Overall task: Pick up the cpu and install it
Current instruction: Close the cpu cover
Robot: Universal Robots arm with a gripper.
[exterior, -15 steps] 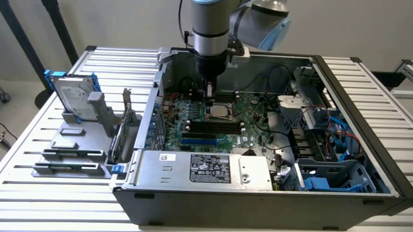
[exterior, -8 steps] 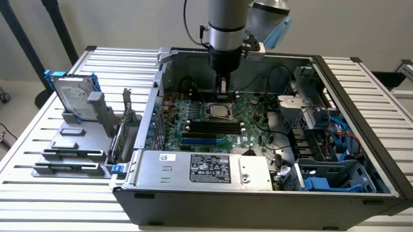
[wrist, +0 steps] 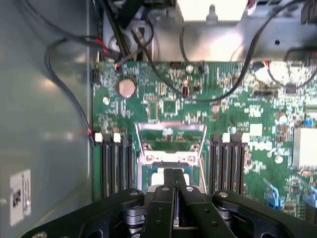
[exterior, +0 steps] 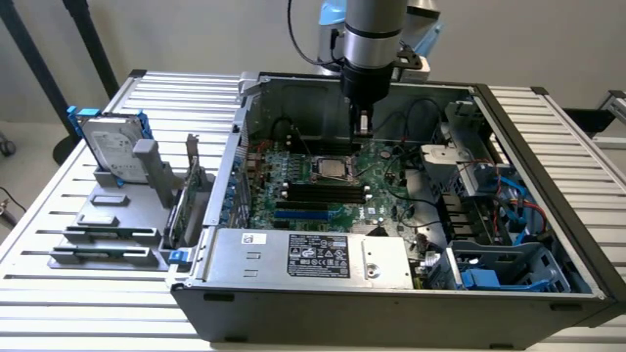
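The cpu (exterior: 333, 167), a small silver square with a dark rim, lies flat in the socket in the middle of the green motherboard (exterior: 323, 198) inside the open computer case. My gripper (exterior: 362, 130) hangs just above the board, a little behind the socket, apart from the cpu. Its narrow fingers are shut together with nothing between them. In the wrist view the shut gripper (wrist: 174, 172) points down over the socket, whose metal frame (wrist: 171, 141) stands folded open. The fingers hide most of the cpu (wrist: 154, 172) there.
Black and red cables (exterior: 411, 117) loop over the board near the gripper. Memory slots (exterior: 323, 192) flank the socket. A power supply (exterior: 313, 255) fills the case's near side. On the exterior view's left, a hard drive with blue rails (exterior: 111, 147) stands on a grey tray (exterior: 102, 227).
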